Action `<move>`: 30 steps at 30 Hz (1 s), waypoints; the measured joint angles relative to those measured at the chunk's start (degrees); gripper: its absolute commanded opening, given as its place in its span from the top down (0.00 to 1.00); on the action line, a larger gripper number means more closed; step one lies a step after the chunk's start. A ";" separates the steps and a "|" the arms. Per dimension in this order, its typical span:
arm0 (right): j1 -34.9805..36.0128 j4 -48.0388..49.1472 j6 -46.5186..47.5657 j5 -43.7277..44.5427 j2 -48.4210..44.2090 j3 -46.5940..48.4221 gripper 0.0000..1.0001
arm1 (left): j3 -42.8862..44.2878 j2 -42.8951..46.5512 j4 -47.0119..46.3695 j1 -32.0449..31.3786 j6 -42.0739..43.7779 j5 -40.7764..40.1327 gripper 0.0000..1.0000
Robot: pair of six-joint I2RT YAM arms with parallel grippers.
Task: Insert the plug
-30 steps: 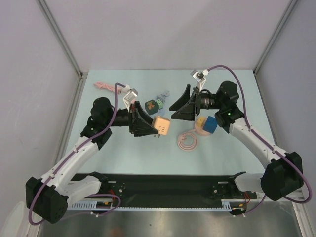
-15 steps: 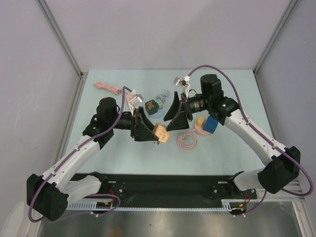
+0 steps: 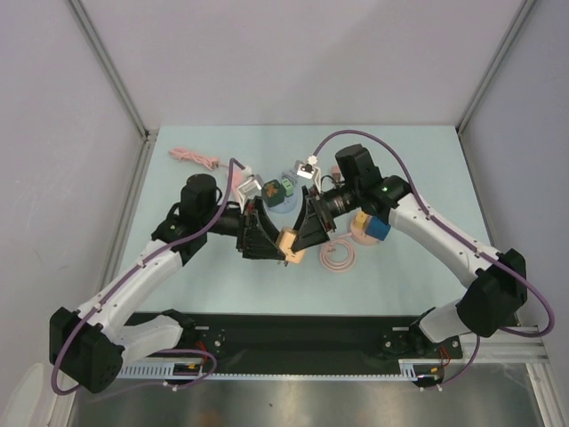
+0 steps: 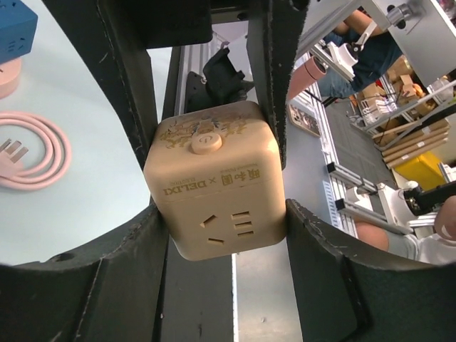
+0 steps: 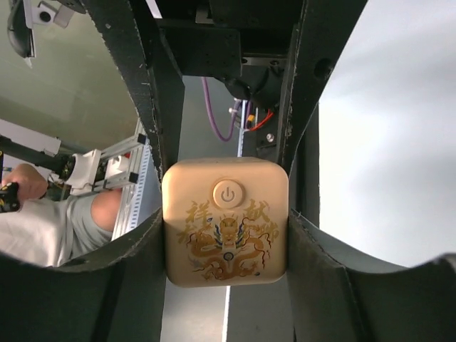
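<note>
The left gripper (image 3: 279, 242) is clamping the beige socket cube (image 4: 217, 185) by two opposite sides, and the face with the slots is looking toward its wrist camera. From the right side of the cube, the right gripper (image 5: 226, 214) is gripping it too, with both fingers pressing on its sides beside the power button. Just right of the cube, the pink cable (image 3: 338, 256) is lying coiled on the table (image 3: 418, 178), and its plug (image 4: 10, 151) is resting flat, not inserted.

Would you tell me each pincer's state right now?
Left pincer: closed on the beige cube socket.
Right pincer: closed on the same beige cube socket.
</note>
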State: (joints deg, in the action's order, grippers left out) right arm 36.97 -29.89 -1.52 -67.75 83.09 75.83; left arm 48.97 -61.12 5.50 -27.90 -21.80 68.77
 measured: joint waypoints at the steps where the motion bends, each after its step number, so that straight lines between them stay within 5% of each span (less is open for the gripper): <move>1: 0.02 -0.07 -0.02 0.04 0.20 -0.02 1.00 | 0.02 -0.28 0.52 0.02 0.52 -0.09 0.39; 4: -0.13 0.09 0.04 -0.09 0.48 -0.24 1.00 | 1.18 -0.33 4.07 0.00 2.34 -2.64 0.25; 9: -2.58 3.39 -2.43 3.19 0.48 -2.60 1.00 | 5.38 -0.31 9.49 1.86 2.38 -15.54 0.20; 17: -13.70 8.66 -12.90 12.24 0.09 -7.39 1.00 | 13.46 -7.58 13.97 9.49 -3.93 -59.28 0.16; 21: -14.25 11.74 -16.98 16.31 -2.16 -8.15 1.00 | 21.68 -22.49 17.03 10.32 -6.97 -76.83 0.19; 30: -12.63 15.12 -19.91 19.85 -6.73 -8.22 1.00 | 44.52 -54.53 24.98 11.80 -9.77 -89.83 0.20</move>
State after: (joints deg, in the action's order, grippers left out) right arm 24.34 -14.76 -21.43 -47.90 76.36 67.61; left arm 93.49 -115.66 30.48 -16.10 -31.57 -21.06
